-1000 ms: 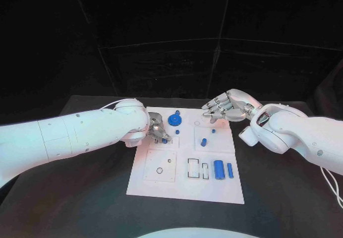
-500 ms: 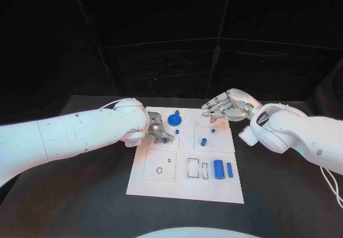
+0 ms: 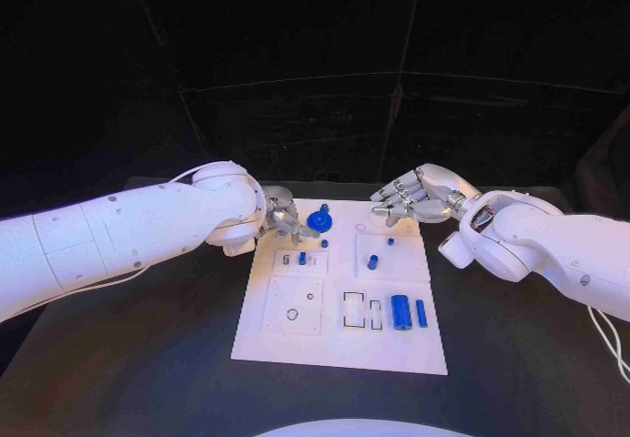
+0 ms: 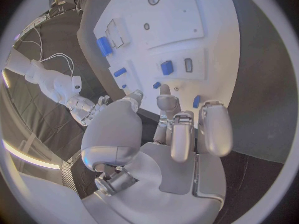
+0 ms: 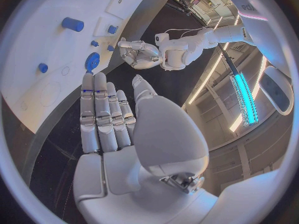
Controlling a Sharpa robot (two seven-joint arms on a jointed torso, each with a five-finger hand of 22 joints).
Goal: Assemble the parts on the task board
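Head view: task board (image 3: 335, 350) with blue parts (image 3: 401, 311) in recesses, both hands' fingers (image 3: 394, 195) apart, empty.

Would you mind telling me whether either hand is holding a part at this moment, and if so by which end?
Nothing is held. The left hand hangs above the task board with its fingers apart and bare; the right hand is open too, fingers straight.

White glossy arms; silver left robot hand (image 3: 281, 225), right robot hand (image 3: 415, 202); thin white cables.
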